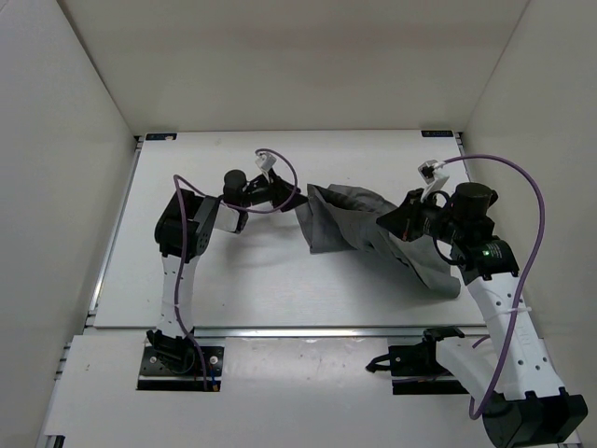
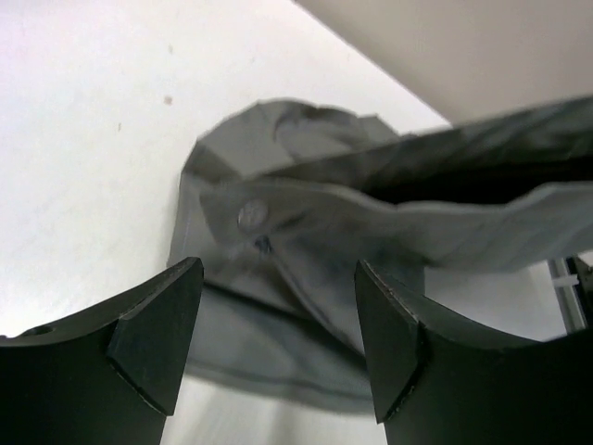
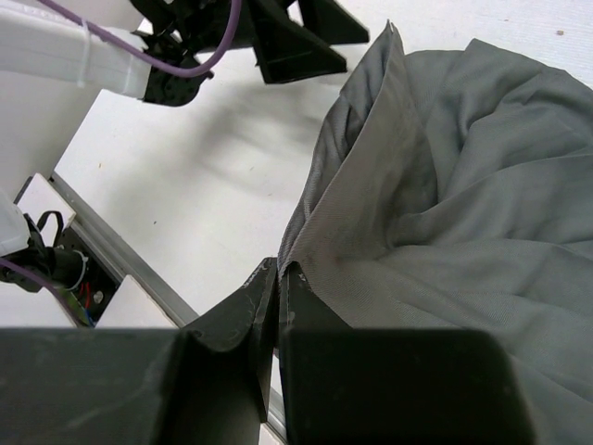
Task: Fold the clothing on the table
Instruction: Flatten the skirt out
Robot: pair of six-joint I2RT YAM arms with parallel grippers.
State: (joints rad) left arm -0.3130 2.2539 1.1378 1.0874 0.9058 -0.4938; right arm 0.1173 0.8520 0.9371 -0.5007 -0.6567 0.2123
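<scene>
Barely begun: the grey pleated skirt sits bunched right of centre on the white tabletop, right gripper clamped tight on its lifted edge, left gripper gaping empty at its left side, no clean fold yet.

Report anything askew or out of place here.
The skirt is crumpled and twisted on the table, not flat: the right gripper pinches one edge while the left gripper stands open beside it.
</scene>
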